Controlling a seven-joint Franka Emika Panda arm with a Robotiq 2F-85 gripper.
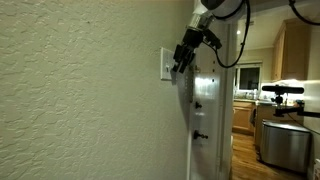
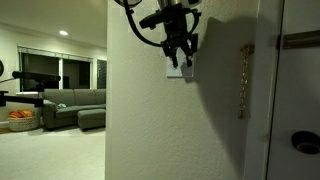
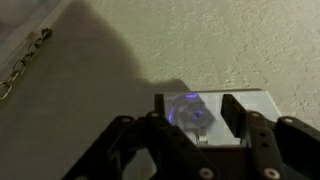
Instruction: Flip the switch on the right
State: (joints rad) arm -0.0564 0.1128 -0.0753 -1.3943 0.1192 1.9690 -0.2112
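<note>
The white wall plate [image 1: 165, 64] sits on the textured wall beside the door frame; it also shows in the other exterior view [image 2: 176, 71] and in the wrist view [image 3: 256, 103]. A small toggle lever [image 3: 203, 134] stands on the plate, under a blue-violet glow. My gripper [image 3: 197, 110] is open, right at the plate, with one dark finger on each side of the lever. I cannot tell whether a finger touches the lever. In both exterior views the gripper [image 1: 182, 60] [image 2: 180, 56] covers only part of the plate.
A white door [image 1: 207, 110] with a dark latch [image 1: 200, 135] stands next to the plate. A door chain [image 2: 243, 80] [image 3: 25, 62] hangs nearby, and a dark knob [image 2: 303, 143] sits lower. A sofa [image 2: 75, 105] and a kitchen [image 1: 275, 100] lie beyond.
</note>
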